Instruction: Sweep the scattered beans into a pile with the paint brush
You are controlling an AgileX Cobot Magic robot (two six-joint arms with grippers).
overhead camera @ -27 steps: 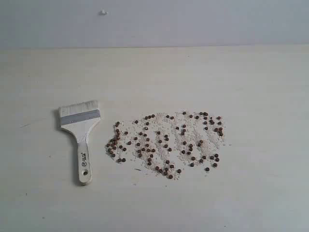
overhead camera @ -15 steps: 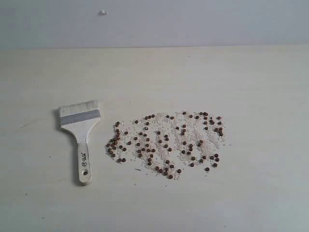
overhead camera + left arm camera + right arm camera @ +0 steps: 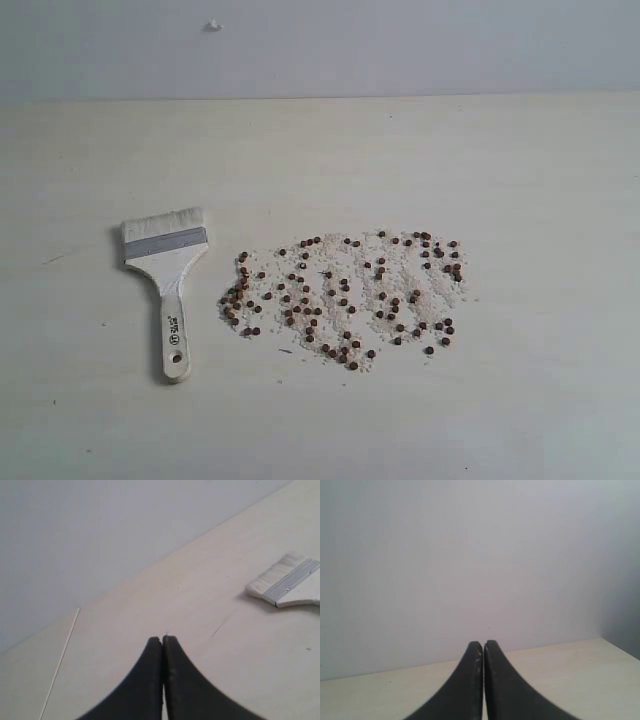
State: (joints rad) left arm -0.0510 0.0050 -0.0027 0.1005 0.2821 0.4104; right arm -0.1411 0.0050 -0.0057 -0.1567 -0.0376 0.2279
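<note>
Tabletop (image 3: 520,170): one paint brush (image 3: 164,268), dozens of beans (image 3: 343,287)

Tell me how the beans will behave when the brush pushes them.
The beans are small and round, so they will probably roll and stray ahead of the brush. The fine whitish grains among them may lag behind or smear. Both look light, so gentle strokes should do.
</note>
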